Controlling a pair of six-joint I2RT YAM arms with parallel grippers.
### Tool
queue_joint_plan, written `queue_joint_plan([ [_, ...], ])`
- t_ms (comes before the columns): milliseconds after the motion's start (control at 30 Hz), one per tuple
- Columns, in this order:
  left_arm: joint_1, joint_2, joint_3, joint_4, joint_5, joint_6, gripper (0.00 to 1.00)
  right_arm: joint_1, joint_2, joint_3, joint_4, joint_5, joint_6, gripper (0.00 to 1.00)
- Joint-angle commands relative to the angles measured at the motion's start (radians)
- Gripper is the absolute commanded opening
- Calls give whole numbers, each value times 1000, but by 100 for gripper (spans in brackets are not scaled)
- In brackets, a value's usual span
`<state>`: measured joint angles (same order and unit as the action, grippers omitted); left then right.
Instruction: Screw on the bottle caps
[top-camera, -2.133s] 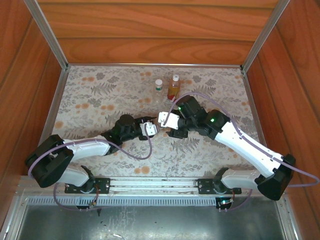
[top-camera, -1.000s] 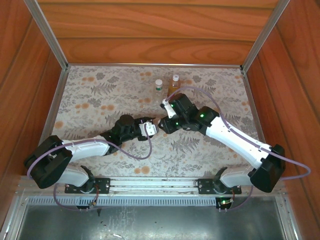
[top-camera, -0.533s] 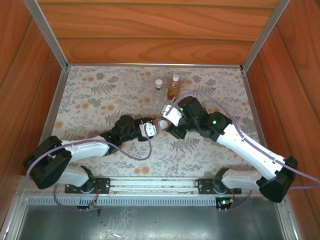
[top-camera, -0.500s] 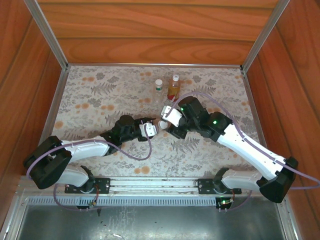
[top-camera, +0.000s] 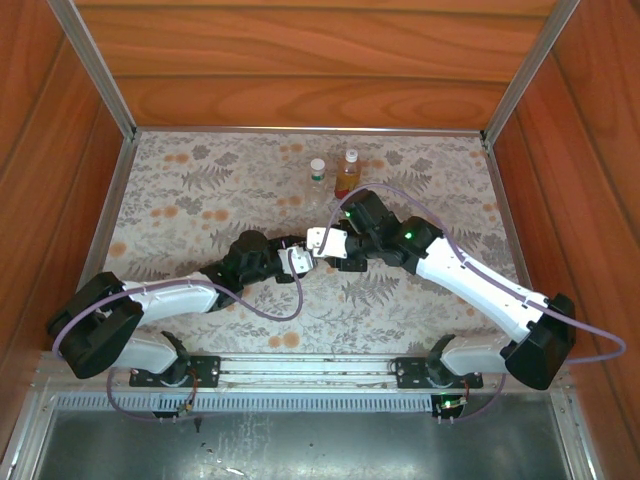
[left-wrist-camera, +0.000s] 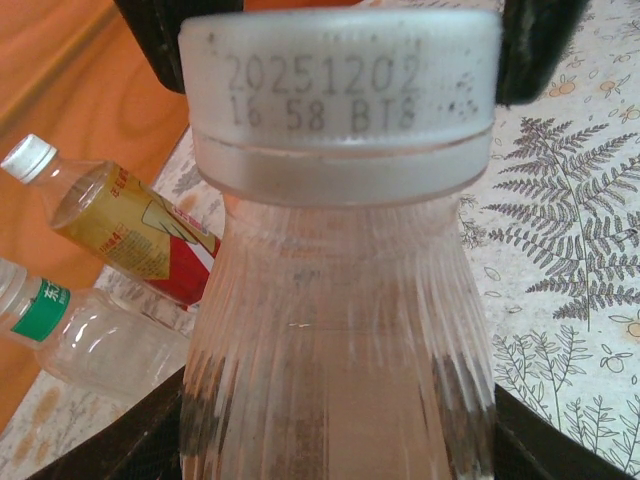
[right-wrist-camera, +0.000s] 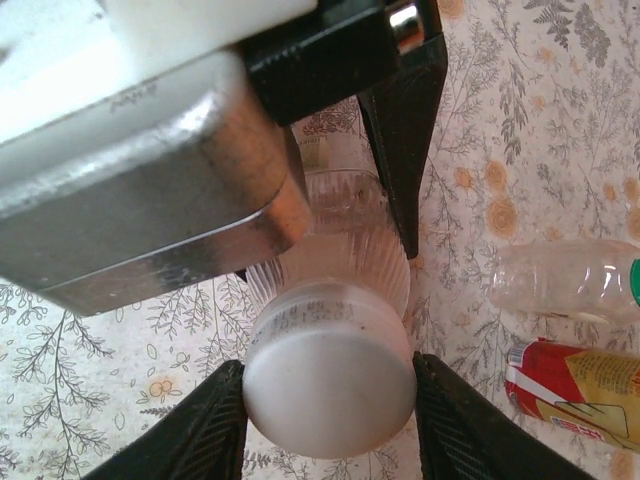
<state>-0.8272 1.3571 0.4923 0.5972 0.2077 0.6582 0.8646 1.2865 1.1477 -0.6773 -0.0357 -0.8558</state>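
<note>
While my left gripper (top-camera: 296, 258) clamps the clear bottle (left-wrist-camera: 340, 330), my right gripper (right-wrist-camera: 330, 400) pinches its white cap (left-wrist-camera: 340, 90), upper frame, stamped "20251202 16 58 BT8".

bottle (left-wrist-camera: 340, 330): clear ribbed plastic | cap (right-wrist-camera: 328, 380): matt white plastic

Two bottles (top-camera: 318, 180) crowd the far middle; the mat's (top-camera: 180, 200) left lies open.

Holding ribbed clear bottle (left-wrist-camera: 335, 380) between my fingers (left-wrist-camera: 150, 450). White cap (left-wrist-camera: 340, 90) on neck, date code printed. Right gripper's black fingers (left-wrist-camera: 545, 45) flank cap. Behind left: capped amber bottle (left-wrist-camera: 130, 235), green-label bottle (left-wrist-camera: 90, 335). Floral mat (left-wrist-camera: 570, 250) beneath.
</note>
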Motion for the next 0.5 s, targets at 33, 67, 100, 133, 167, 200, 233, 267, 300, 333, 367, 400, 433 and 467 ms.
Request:
queue_joint_plan([
  [33,-7,-24,-8,15,14,11,54,9,0,23,5,-33,-30,37],
  [67,-7,-23,-7,15,12,13,54,9,-1,24,2,-35,-19,34],
  [100,-7,-24,-7,15,13,12,54,9,-4,23,5,-37,-1,29],
  [133,-7,-24,-7,16,13,13,54,9,-6,21,9,-37,30,24],
  [167,-7,-25,-7,15,11,12,54,9,-8,21,15,-40,67,19],
  [200,-7,-26,-7,15,11,13,54,7,-10,19,19,-43,107,13],
  [233,-6,-26,-7,15,9,13,54,9,-12,19,30,-43,180,7],
  [267,-7,-26,-8,15,7,13,54,8,-10,19,46,-32,269,3],
  [300,-7,-27,-7,15,6,13,54,8,-6,26,59,-16,388,0],
  [333,-7,-26,-7,13,4,14,54,8,0,34,57,-5,462,0],
  [367,-7,-27,-8,14,3,15,54,8,7,45,40,-4,511,0],
  [400,-7,-26,-8,14,2,16,54,7,10,48,31,-6,529,0],
  [433,-7,-27,-7,14,0,17,54,8,9,42,31,4,558,0],
  [467,-6,-28,-7,14,0,17,54,8,5,32,38,23,593,0],
])
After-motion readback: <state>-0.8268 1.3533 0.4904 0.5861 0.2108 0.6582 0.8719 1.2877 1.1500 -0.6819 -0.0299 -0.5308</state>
